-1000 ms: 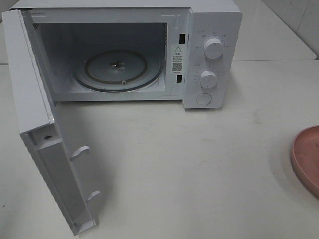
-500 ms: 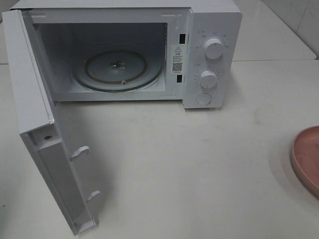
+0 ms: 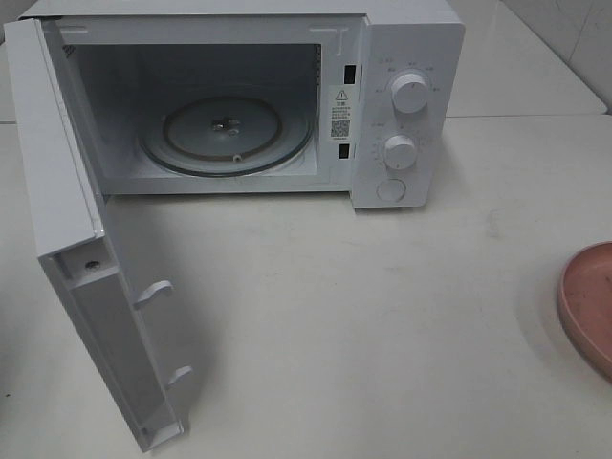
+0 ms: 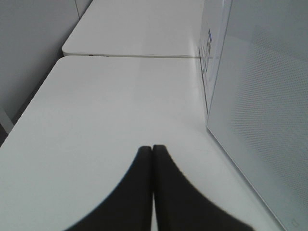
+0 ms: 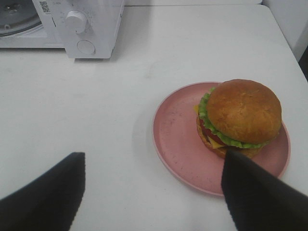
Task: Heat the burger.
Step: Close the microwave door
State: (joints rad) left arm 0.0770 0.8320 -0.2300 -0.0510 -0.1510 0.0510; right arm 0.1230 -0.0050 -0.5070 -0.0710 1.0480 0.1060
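The left gripper [image 4: 152, 159] has just snapped closed on nothing, its fingers pressed together over the bare table [image 4: 106, 115] beside the open door [image 4: 260, 120]. The microwave [image 3: 406, 105] has not changed: door wide, turntable [image 3: 228, 134] bare. That looks like the door job finished. The right gripper [image 5: 154, 187] hangs spread wide and empty near the burger [image 5: 239, 118], which sits on its pink plate [image 5: 178, 139] (untouched so far).
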